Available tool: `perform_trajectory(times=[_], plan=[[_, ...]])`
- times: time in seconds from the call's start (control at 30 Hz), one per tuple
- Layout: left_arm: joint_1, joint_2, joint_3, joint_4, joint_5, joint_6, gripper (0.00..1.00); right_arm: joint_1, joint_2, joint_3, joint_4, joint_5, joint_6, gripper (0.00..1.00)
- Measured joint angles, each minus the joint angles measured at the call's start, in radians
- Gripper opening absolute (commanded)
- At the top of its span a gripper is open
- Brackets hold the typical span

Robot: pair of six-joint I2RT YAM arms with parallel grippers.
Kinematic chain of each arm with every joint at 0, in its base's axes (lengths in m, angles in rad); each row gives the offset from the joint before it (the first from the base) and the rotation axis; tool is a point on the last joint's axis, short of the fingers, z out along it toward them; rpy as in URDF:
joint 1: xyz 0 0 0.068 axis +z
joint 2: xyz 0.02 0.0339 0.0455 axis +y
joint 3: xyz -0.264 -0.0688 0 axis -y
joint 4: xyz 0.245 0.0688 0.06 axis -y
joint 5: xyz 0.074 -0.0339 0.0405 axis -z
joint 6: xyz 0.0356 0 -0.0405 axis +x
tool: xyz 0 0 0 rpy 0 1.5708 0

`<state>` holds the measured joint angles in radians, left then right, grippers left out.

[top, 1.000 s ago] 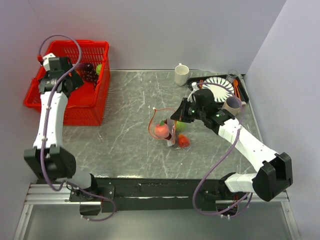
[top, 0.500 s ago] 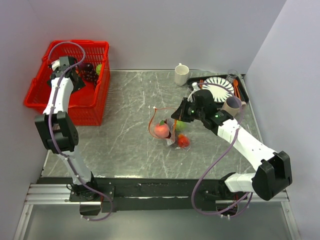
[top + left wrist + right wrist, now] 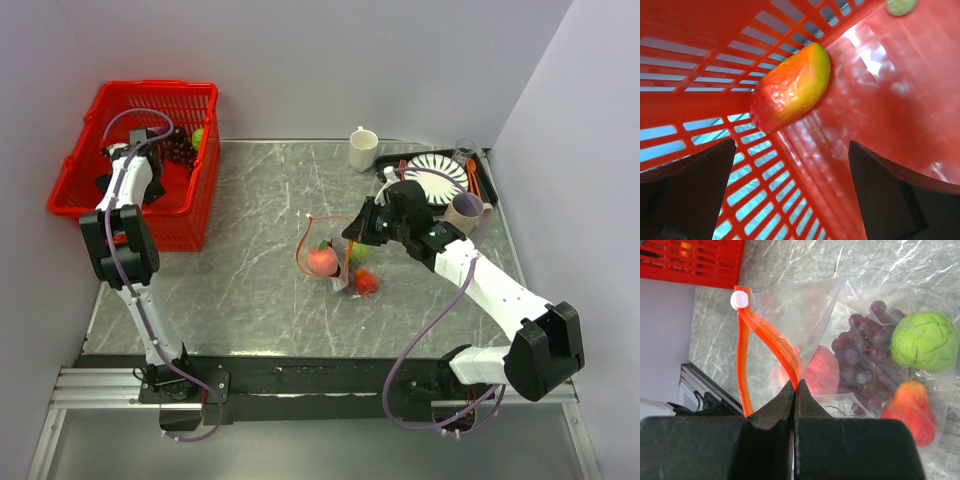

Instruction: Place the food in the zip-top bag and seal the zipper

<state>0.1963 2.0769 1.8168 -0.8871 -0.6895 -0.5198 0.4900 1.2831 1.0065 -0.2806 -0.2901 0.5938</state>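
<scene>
The clear zip-top bag [image 3: 335, 258] lies mid-table with its mouth open. In the right wrist view the bag [image 3: 800, 315] holds purple grapes [image 3: 865, 345], a green fruit [image 3: 922, 340], a pink-red fruit [image 3: 820, 372] and an orange-red fruit [image 3: 912, 410]. My right gripper [image 3: 794, 385] is shut on the red-orange zipper [image 3: 767, 332] and holds the mouth up; it also shows in the top view [image 3: 352, 235]. My left gripper [image 3: 791, 150] is open and empty inside the red basket [image 3: 70, 185], just short of a red-yellow mango [image 3: 790, 87] in its corner.
The basket also holds dark grapes [image 3: 180, 148] and a green piece [image 3: 198, 135]. A white mug [image 3: 363, 148] stands at the back. A black tray [image 3: 482, 160] at back right carries a white plate [image 3: 440, 168] and orange cutlery; a tan cup [image 3: 462, 210] stands on the table at its front edge.
My left arm has folded back and dropped deeper into the basket, towards its near left corner. The right gripper and the bag have stayed in place.
</scene>
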Motion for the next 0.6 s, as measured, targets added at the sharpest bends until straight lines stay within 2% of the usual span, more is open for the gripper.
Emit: perform_trajectory(times=[0.3,0.6], plan=[[0.002,0.141,0.093,-0.008,-0.101,0.011,0.99,0.0,-0.006,-0.013,0.006,-0.014,0.004,0.0],[0.014,0.208,0.089,0.01,-0.171,0.053,0.99,0.0,0.018,-0.011,-0.009,-0.021,0.008,0.0]])
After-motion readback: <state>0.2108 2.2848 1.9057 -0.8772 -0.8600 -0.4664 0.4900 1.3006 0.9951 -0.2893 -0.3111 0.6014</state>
